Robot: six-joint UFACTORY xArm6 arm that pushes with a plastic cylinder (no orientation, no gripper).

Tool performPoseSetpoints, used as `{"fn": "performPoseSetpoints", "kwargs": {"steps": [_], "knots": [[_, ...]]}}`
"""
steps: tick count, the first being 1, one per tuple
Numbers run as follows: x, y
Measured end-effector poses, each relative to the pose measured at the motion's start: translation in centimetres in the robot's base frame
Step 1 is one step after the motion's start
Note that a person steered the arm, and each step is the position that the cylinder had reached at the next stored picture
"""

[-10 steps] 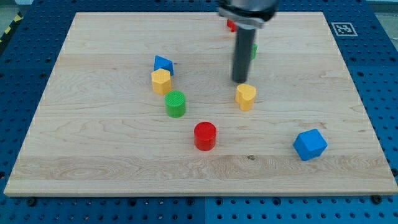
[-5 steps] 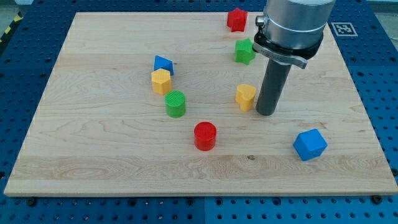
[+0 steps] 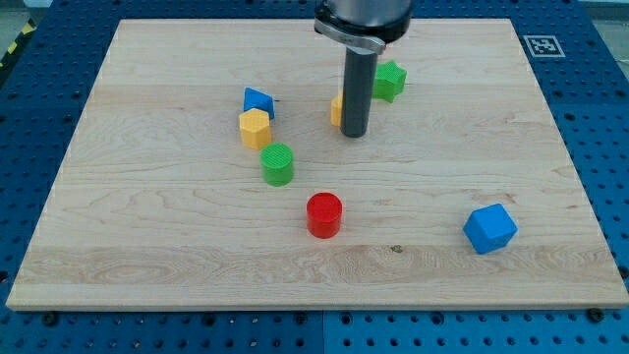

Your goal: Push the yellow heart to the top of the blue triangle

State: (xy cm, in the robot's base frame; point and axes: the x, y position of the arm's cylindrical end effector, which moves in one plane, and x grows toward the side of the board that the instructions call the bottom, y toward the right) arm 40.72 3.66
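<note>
The yellow heart lies mostly hidden behind my rod, only its left edge showing. My tip rests on the board just right of and below the heart, touching it. The blue triangle sits further to the view's left, with a yellow hexagon directly below it and touching it. The heart is roughly level with the triangle, about a fifth of the board's width to its right.
A green star lies just right of my rod. A green cylinder sits below the yellow hexagon, a red cylinder lower down, and a blue cube at the lower right. The arm hides the board's top middle.
My tip went from above the heart round to its right, then swept up and left. The heart slid up and left with it, toward the blue triangle. The red star is now hidden.
</note>
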Motion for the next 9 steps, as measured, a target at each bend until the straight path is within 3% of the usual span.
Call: {"fn": "performPoseSetpoints", "kwargs": {"steps": [1, 3, 5, 9], "knots": [[-1.3, -0.6], [-2.1, 5.4], [-4.0, 5.0], [-5.6, -8.0]]}}
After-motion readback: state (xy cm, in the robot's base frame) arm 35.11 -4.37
